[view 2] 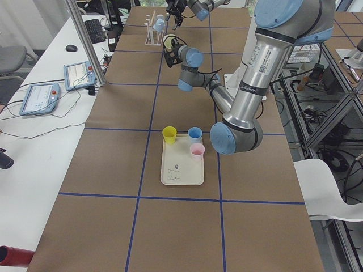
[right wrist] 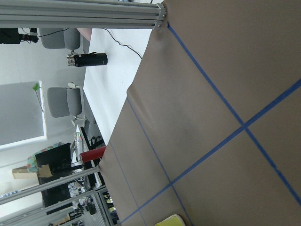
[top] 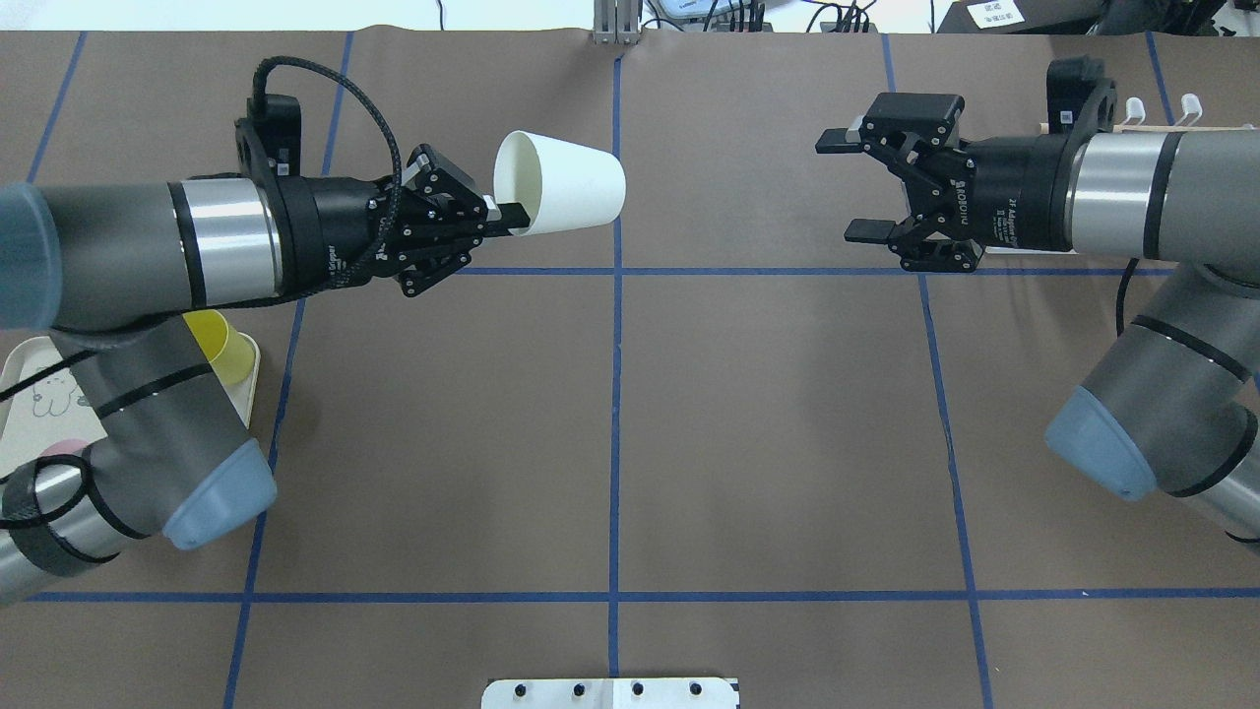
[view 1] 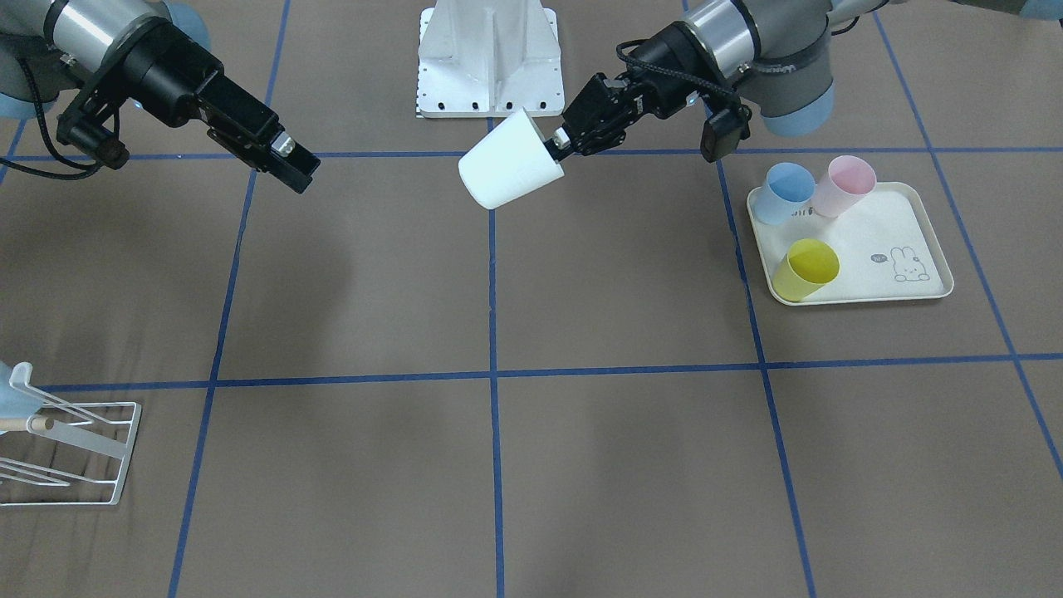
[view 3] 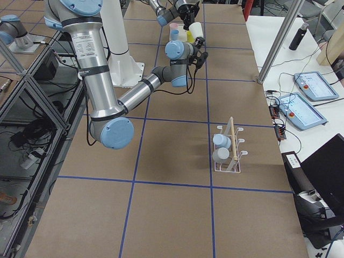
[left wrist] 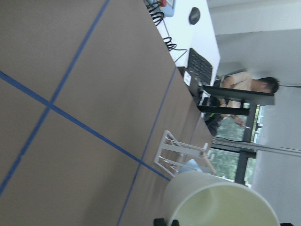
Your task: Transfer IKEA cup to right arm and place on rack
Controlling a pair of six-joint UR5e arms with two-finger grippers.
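While three cups (view 1: 805, 267) sit on the tray (view 1: 922, 224), left gripper (top: 507, 215) pinches white cup (top: 561, 195); right gripper (top: 847, 187) gapes

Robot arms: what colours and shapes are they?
Left arm and right arm are round grey tubes with silver bands and pale blue joint caps. Left gripper and right gripper are black, two-fingered. A braided black cable loops over the left wrist.

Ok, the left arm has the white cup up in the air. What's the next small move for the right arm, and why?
Probably ease the right gripper toward the white cup until its open jaws straddle the cup's closed end. The left gripper pinches the cup by its rim, with the base pointing at the right gripper, and a wide gap separates them.
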